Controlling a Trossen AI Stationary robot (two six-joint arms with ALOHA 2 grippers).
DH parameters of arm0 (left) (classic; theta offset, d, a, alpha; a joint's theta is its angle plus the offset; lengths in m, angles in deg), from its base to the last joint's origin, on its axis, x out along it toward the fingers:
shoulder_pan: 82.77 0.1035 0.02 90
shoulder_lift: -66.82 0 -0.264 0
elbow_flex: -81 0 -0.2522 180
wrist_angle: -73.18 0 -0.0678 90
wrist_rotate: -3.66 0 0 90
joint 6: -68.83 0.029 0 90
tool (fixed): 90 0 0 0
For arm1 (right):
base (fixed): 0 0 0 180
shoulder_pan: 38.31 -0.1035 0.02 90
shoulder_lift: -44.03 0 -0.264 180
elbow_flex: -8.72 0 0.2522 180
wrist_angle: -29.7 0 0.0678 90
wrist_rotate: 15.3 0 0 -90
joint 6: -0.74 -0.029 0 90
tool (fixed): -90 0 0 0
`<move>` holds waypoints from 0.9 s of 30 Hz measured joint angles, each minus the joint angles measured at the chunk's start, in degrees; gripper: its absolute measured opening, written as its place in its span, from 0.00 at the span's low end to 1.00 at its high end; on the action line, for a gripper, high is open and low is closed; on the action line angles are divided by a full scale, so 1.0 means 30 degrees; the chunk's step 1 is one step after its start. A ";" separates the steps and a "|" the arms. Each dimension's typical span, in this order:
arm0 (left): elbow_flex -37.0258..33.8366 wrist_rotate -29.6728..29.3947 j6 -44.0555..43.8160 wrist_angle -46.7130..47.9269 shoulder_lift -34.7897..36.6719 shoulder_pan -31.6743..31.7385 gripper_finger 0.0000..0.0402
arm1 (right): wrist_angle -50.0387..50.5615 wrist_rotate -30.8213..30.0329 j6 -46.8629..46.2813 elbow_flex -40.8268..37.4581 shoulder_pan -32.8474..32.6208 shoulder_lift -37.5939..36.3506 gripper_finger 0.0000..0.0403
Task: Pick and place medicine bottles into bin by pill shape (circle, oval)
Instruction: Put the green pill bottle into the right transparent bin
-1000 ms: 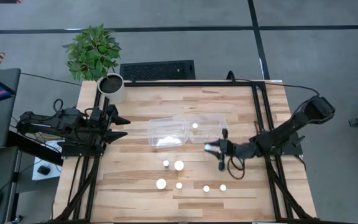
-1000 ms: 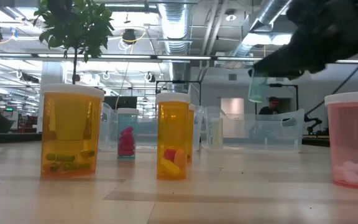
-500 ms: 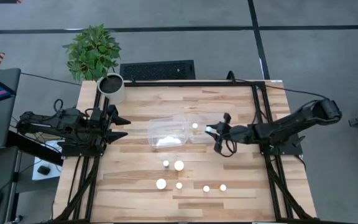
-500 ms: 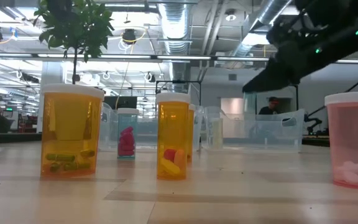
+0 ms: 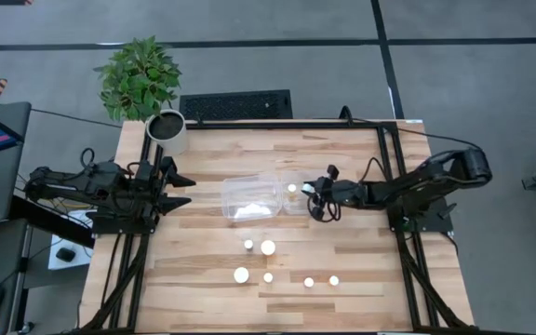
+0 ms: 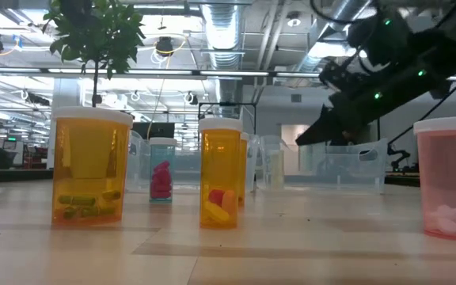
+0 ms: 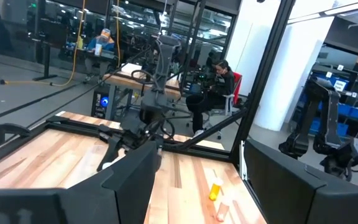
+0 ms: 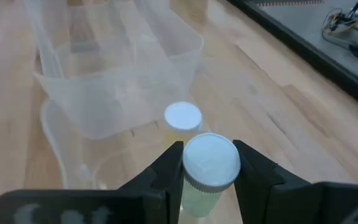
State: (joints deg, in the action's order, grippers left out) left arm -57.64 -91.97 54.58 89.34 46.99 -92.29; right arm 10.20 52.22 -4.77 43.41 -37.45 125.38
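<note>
My right gripper (image 5: 311,197) is shut on a greenish bottle with a white cap (image 8: 211,160), above the right of two clear bins (image 5: 316,179). A second white-capped bottle (image 8: 183,117) stands in that bin (image 5: 292,188). Several more bottles stand on the table nearer me (image 5: 268,247), among them a wide orange one (image 6: 90,166), a narrower orange one (image 6: 220,172) and a pink one (image 6: 447,178). My left gripper (image 5: 182,190) waits open at the table's left edge. My right gripper pinches the bottle between its two fingers (image 8: 168,169), at the sides of the white cap and the neck just under it (image 8: 194,184). The fingers come from the table's right, slanting down. The bottle is lifted clear, its greenish body hanging below the fingers over the bin.
The left clear bin (image 5: 249,197) adjoins the right one. A white plant pot (image 5: 167,130) with a green plant stands at the far left corner. Black frame rails (image 5: 394,186) run along the table's sides. Bare wood lies between the bins and the standing bottles.
My right gripper has carried the bottle from the table's near right toward the far edge and a little left, ending over the right bin, and has come lower. It has stayed shut on the bottle.
</note>
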 joint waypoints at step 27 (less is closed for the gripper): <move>0.0000 0.0000 0.0002 0.0045 -0.0001 0.0006 0.59 | -0.2046 0.1520 -0.0149 0.0000 0.1276 0.2636 0.35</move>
State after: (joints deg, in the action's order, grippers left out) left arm -57.64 -91.97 54.59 89.47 46.99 -92.27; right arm 4.07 56.78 -5.22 43.41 -33.62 133.28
